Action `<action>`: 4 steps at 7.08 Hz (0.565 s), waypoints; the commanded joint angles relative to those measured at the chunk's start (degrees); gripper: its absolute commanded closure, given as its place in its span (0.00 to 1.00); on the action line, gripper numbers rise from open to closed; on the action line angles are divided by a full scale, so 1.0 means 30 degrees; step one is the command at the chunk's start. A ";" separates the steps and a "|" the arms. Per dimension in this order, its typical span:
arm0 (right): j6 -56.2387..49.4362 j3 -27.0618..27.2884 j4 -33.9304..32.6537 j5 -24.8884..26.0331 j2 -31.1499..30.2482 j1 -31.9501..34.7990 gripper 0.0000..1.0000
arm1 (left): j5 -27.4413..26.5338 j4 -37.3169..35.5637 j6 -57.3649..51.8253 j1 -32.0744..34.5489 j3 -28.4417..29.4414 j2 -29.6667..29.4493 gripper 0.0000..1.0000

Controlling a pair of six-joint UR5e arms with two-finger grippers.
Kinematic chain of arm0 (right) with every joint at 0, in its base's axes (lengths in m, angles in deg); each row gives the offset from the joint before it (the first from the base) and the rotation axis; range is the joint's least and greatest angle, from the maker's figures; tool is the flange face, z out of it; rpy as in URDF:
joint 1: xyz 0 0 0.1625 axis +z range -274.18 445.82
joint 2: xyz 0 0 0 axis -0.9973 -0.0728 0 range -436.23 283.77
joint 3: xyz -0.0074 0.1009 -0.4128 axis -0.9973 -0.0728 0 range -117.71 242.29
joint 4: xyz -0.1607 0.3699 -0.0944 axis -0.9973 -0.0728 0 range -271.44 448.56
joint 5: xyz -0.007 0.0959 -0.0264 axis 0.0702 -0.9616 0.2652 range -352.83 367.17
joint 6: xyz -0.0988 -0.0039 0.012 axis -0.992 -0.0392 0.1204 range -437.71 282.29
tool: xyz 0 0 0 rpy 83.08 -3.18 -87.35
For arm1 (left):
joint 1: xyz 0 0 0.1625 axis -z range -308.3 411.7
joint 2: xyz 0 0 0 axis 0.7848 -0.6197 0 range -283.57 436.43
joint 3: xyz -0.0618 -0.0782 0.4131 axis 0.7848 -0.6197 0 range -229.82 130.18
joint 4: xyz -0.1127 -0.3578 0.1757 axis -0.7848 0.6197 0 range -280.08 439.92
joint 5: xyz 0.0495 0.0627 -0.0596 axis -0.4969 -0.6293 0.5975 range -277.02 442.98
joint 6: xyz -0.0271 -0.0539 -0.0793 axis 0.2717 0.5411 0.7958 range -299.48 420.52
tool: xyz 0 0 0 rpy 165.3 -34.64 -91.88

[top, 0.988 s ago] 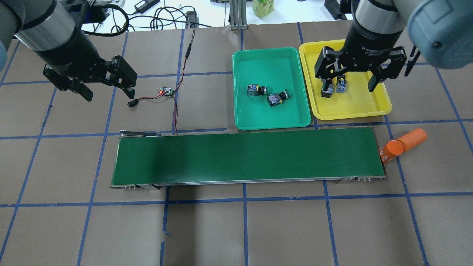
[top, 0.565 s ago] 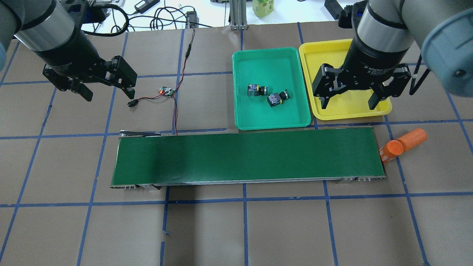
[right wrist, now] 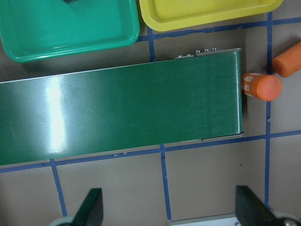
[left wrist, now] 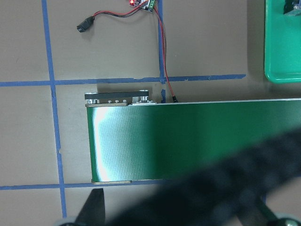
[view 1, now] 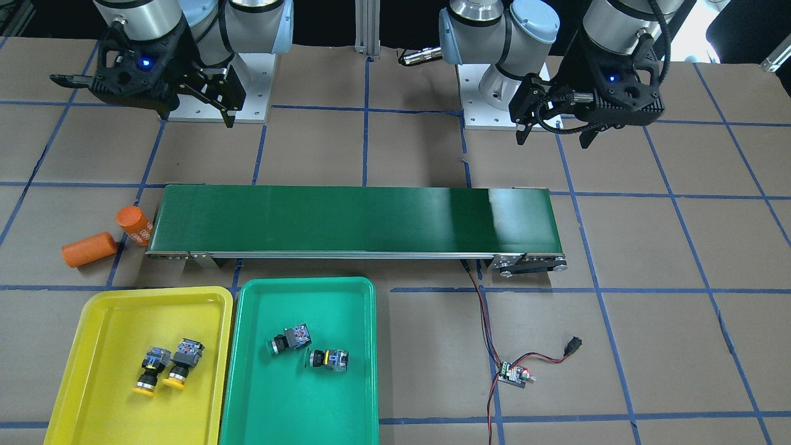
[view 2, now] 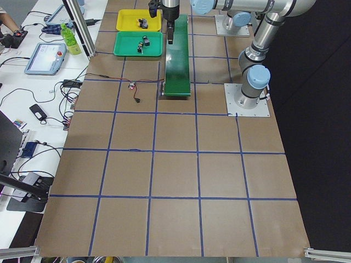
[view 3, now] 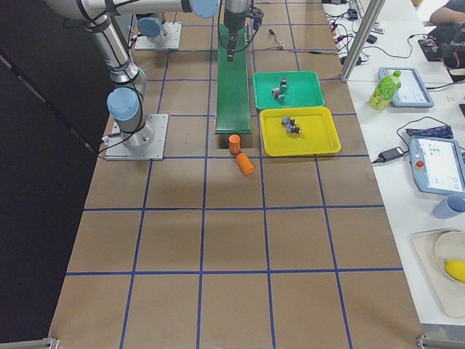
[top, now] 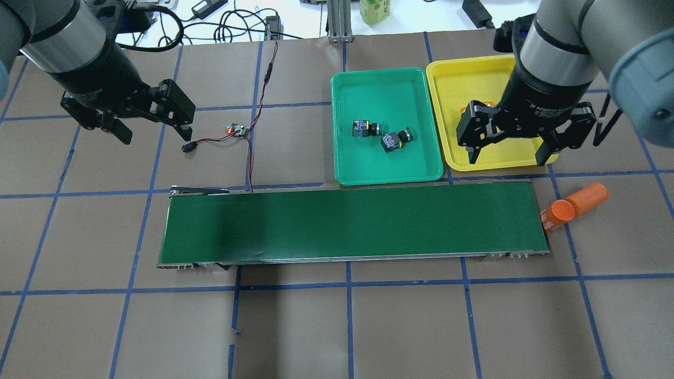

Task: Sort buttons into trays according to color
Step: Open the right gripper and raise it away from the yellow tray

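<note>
Lying loose in the yellow tray (top: 453,79) at the far right, two yellow-capped buttons (view 1: 180,362) sit side by side; two green-capped buttons (top: 366,128) lie in the green tray (top: 368,84) just left of it. They look light, hard and stiff; the round caps may slip, so the blocky bodies seem the better hold. Both the right gripper (top: 506,156) and the left gripper (top: 157,131) hang wide open, empty

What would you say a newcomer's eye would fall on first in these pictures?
The bright yellow tray and green tray sit side by side on the robot's right, each holding two buttons. Between them and the robot runs a long dark-green conveyor belt, with two orange cylinders at its yellow-tray end.
</note>
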 commanded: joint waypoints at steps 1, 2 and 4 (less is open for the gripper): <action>-0.0013 0.0073 0.0049 -0.0046 -0.0296 -0.0534 0.00 | 0.0000 -0.0001 0.0000 0.0000 0.0000 0.0000 0.00; -0.0013 0.0073 0.0077 -0.0047 -0.0296 -0.0534 0.00 | 0.0000 -0.0001 0.0000 0.0000 0.0000 0.0000 0.00; 0.0017 0.0073 0.0019 -0.0193 -0.0296 -0.0505 0.00 | 0.0000 -0.0001 0.0000 0.0000 0.0000 0.0000 0.00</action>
